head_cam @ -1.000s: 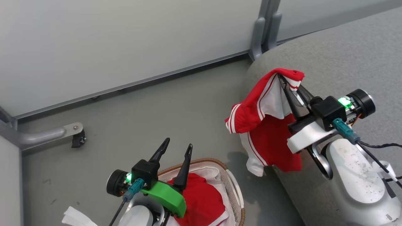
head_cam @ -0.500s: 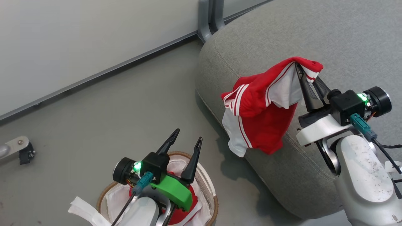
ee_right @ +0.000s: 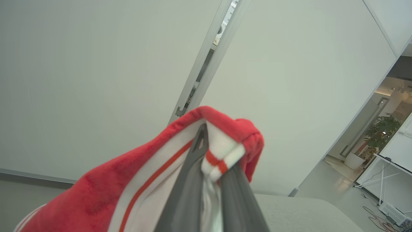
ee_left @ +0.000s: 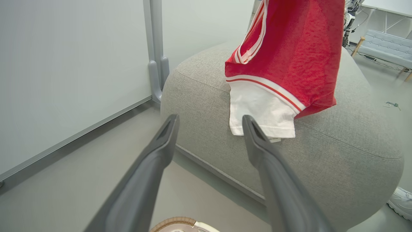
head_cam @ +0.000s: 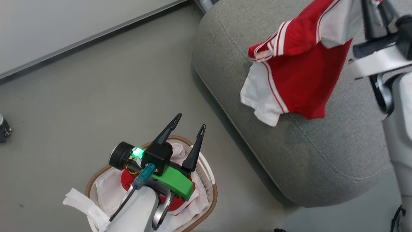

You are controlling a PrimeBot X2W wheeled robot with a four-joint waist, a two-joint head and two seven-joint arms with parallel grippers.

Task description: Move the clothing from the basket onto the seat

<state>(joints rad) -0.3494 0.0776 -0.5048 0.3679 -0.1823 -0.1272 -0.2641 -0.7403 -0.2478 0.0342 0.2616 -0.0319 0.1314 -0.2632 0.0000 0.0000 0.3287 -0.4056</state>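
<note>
The red jersey (head_cam: 299, 74) with white sleeves and striped trim hangs from my right gripper (ee_right: 212, 158), which is shut on its trim. It dangles over the grey seat (head_cam: 322, 154), its lower hem hanging clear of the seat's top. In the left wrist view the jersey (ee_left: 289, 48) hangs in front of the seat (ee_left: 338, 145). My left gripper (head_cam: 190, 124) stands open above the basket (head_cam: 206, 199), nothing between its fingers (ee_left: 161, 145). The plain red garment (head_cam: 126, 180) lies in the basket, mostly hidden under my left wrist.
A white strip on my left arm hangs over the basket's left rim. A white partition wall (head_cam: 64, 25) with a grey post (ee_left: 156, 48) stands behind the seat. A small caster (head_cam: 4, 129) sits at the far left. A shoe (ee_left: 400, 198) shows beside the seat.
The head camera has swung, shifting the whole picture. My right gripper has carried the jersey higher and further over the seat. The left gripper stays open above the basket.
</note>
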